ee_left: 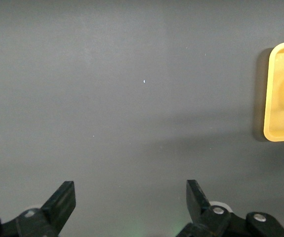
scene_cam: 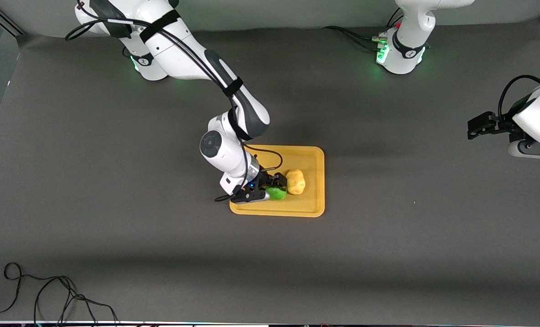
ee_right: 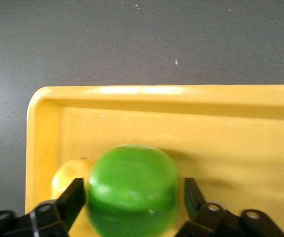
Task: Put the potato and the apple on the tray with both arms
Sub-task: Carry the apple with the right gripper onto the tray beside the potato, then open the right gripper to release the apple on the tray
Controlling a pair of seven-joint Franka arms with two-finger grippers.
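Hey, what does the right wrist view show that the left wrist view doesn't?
Only the right wrist view shows the apple, sitting between the right gripper fingers over the tray. Only the left wrist view shows the left gripper, open over bare table mat with nothing between its fingers. Both show the tray and part of the potato, which lies on it right beside the apple.

Glossy apple [ee_right: 132,190]; smooth plastic tray [scene_cam: 317,181]; dimpled matt potato [scene_cam: 296,180].
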